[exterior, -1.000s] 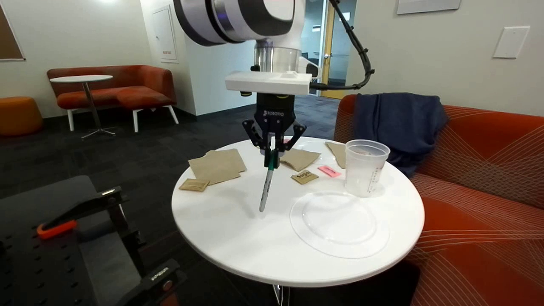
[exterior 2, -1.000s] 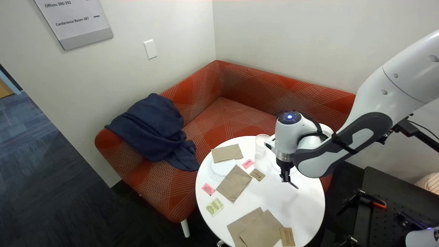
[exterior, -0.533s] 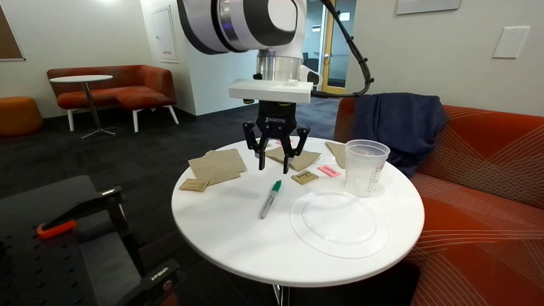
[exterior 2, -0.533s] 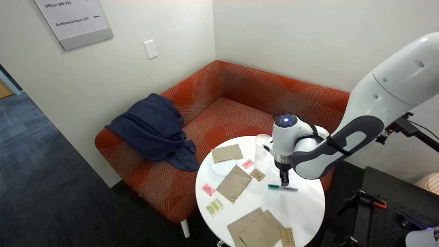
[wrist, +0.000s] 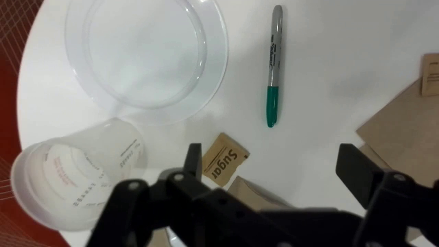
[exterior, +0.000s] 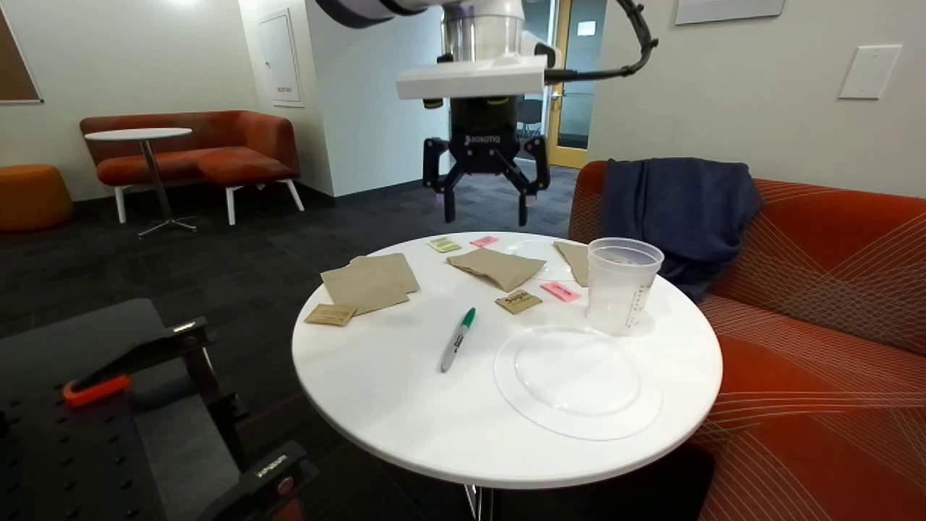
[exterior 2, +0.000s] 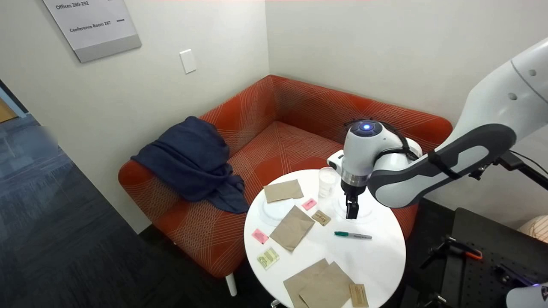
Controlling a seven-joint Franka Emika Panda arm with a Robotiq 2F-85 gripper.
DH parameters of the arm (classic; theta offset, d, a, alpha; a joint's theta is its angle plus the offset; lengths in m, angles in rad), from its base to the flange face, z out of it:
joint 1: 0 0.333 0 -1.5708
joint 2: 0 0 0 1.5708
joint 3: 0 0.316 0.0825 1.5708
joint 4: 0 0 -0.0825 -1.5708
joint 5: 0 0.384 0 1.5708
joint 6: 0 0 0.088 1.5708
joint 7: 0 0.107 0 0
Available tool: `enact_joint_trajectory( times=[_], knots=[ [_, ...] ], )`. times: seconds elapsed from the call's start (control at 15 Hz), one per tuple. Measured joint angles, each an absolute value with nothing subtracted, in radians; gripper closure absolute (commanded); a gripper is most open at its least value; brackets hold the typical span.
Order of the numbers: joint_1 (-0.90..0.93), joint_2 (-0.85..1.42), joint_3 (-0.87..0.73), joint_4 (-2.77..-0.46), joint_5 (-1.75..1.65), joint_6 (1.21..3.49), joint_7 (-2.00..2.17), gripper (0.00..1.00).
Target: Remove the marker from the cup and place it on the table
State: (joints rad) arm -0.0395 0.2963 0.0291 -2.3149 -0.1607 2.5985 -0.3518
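The marker (exterior: 458, 340), grey with a green cap, lies flat on the white round table (exterior: 391, 412); it shows in both exterior views and the wrist view. To one side stands the cup (exterior: 623, 289), upright and see-through, with no marker in it. My gripper (exterior: 486, 217) hangs well above the tabletop, its jaws spread wide with nothing between them. Seen from the wrist, the marker (wrist: 275, 61) lies beyond the fingertips, its green cap end closest to them, and the cup (wrist: 85, 171) sits to the left of the fingers.
A clear round plate (exterior: 579, 383) lies between the marker and the table's edge. Brown napkins (exterior: 372, 282), a sugar packet (exterior: 518, 301) and a pink packet (exterior: 561, 291) are scattered on the tabletop. A red sofa (exterior 2: 295, 145) with a navy cloth (exterior 2: 192, 158) borders the table.
A second ago the gripper was shut on the tilted marker, low over the table. It let go, leaving the marker lying there, then opened wider and rose.
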Motion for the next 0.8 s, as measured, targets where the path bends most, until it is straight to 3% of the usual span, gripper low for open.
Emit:
enact_joint_trajectory(
  times=[0.8],
  knots=[
    [-0.042, 0.073, 0.031, -2.347, -0.124, 2.456, -0.448, 0.0]
  ],
)
